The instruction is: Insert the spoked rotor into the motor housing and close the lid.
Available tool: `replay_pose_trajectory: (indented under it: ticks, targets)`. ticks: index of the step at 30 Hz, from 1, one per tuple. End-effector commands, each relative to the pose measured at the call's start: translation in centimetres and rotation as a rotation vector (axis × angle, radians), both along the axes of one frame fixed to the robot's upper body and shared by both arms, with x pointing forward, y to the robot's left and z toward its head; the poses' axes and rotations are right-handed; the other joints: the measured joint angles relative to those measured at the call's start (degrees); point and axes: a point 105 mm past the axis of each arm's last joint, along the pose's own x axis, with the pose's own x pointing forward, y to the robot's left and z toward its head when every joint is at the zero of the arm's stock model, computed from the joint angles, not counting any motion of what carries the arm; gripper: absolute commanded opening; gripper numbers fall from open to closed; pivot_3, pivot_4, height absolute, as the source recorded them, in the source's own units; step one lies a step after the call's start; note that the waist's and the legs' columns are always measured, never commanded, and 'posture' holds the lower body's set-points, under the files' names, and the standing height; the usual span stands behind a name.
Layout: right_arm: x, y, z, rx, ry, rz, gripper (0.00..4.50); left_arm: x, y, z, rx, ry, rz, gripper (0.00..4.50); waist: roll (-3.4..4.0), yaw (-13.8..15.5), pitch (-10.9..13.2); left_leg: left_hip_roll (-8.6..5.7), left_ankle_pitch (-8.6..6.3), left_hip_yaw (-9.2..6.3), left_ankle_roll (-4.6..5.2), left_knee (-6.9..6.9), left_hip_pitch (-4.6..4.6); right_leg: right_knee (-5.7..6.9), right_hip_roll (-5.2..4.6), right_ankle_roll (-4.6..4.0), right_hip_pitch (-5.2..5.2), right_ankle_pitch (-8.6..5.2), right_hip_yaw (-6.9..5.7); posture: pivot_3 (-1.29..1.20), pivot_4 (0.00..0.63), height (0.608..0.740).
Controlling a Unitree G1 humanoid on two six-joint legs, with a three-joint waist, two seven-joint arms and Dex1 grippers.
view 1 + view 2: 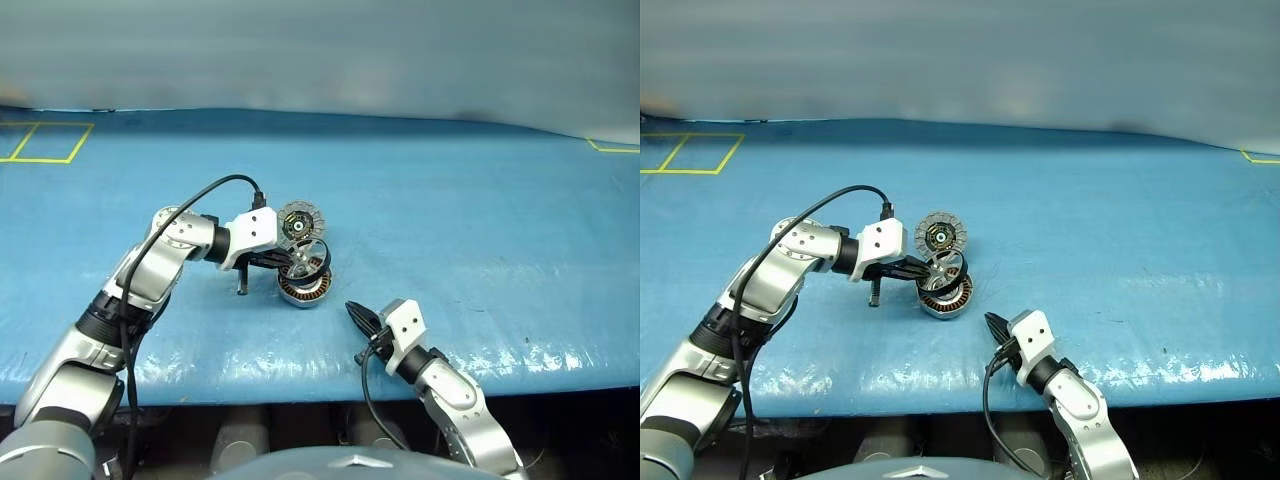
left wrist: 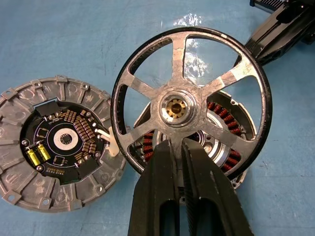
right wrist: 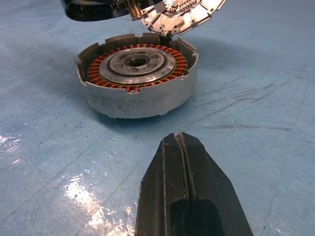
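My left gripper [image 2: 178,142] is shut on a lower spoke of the spoked rotor [image 2: 175,108], a thin black ring with silver spokes. It holds the rotor tilted just above the motor housing [image 3: 138,103]. The housing is a short grey cylinder with copper windings, standing on the blue table with its top uncovered. The lid [image 1: 297,222] sits right behind the housing, its circuit face showing. My right gripper [image 3: 179,142] is shut and empty. It hovers low over the table a little in front of the housing, pointing at it.
The blue table sheet [image 1: 480,250] stretches wide on all sides. Yellow tape marks lie at the far left [image 1: 45,140] and far right [image 1: 612,147]. The table's front edge [image 1: 250,385] runs just below my arms.
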Motion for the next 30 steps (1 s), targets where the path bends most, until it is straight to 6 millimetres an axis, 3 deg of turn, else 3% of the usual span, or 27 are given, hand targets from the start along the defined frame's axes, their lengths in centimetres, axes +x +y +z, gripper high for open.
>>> replay_pose_trajectory:
  ticks: [1,11,21,30]
  targets:
    - [0.1,0.2,0.6,0.004,-0.035,0.000,0.00,0.3,-0.4,0.3,0.012,-0.045,-0.029,0.04,0.00,0.0,0.0,-0.01,0.00,0.01,0.00,0.00,0.00,0.00,-0.01,0.00,0.00,0.00,0.01,0.00,0.150,0.740]
    - [0.3,0.2,0.6,-0.006,-0.037,0.003,0.00,-0.3,-0.1,-1.2,0.002,-0.023,-0.013,0.04,0.00,0.0,0.0,0.00,0.00,0.01,0.00,0.00,-0.01,0.00,-0.01,0.01,-0.01,0.01,0.01,0.00,0.150,0.740]
    - [0.4,0.2,0.5,-0.015,-0.030,0.006,0.00,-0.1,0.8,-1.7,0.033,-0.027,0.020,0.04,0.00,-0.1,0.0,0.00,0.00,0.01,0.00,0.00,0.00,0.00,-0.01,0.00,0.00,0.00,0.01,0.00,0.150,0.740]
    - [0.6,0.4,0.4,-0.031,-0.033,0.013,0.00,-0.2,0.3,-1.8,0.040,-0.019,0.001,0.04,0.00,-0.1,0.0,0.01,0.00,0.01,0.00,0.00,0.00,0.00,0.00,0.00,0.00,0.00,0.01,0.00,0.150,0.740]
